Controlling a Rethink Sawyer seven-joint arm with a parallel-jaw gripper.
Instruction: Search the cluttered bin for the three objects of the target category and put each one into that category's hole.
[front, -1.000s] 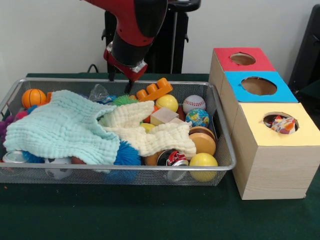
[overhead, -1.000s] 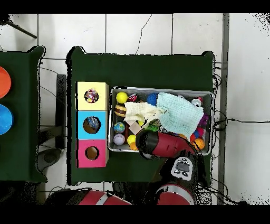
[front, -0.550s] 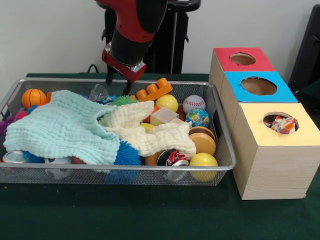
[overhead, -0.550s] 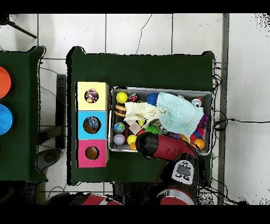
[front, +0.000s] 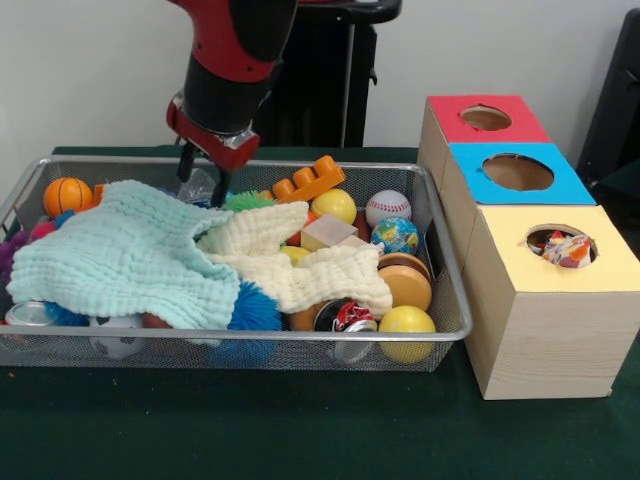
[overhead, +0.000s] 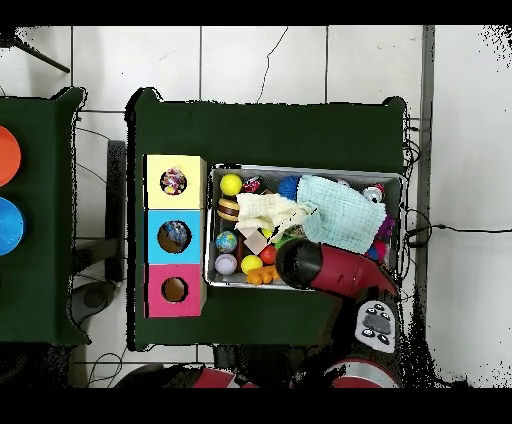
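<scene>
Fingers (front: 186, 163) of the gripper (front: 202, 180) point down at a slant, spread apart, nothing between them. They are released.

Position: over the bin's (front: 300, 350) far edge, left of middle in the front view. The tips stand at about rim height, not down among the clutter. The overhead view hides them under the arm (overhead: 335, 268).

Directly below the tips is a crumpled clear wrapper (front: 198, 192). A green spiky ball (front: 247, 200) lies just to the right of it. The blue cloth's (front: 120, 260) far hem lies just nearer the camera. An orange brick (front: 310, 180) sits further right, its long axis slanting up to the right.

Target category cannot be told from here. The yellow box (front: 560, 320) has a patterned thing (front: 566, 249) showing in its hole. The other targets are presumably in the bin, some perhaps under the blue cloth or the cream cloth (front: 310, 275).

Judgement: the next move turns on a straight drop, since wrapper and hem lie right under the tips. All three boxes stand beyond the bin's right end on the desk (front: 300, 430), so any carry would run rightward across the bin.

Risk: snagging cloth with the pick.
</scene>
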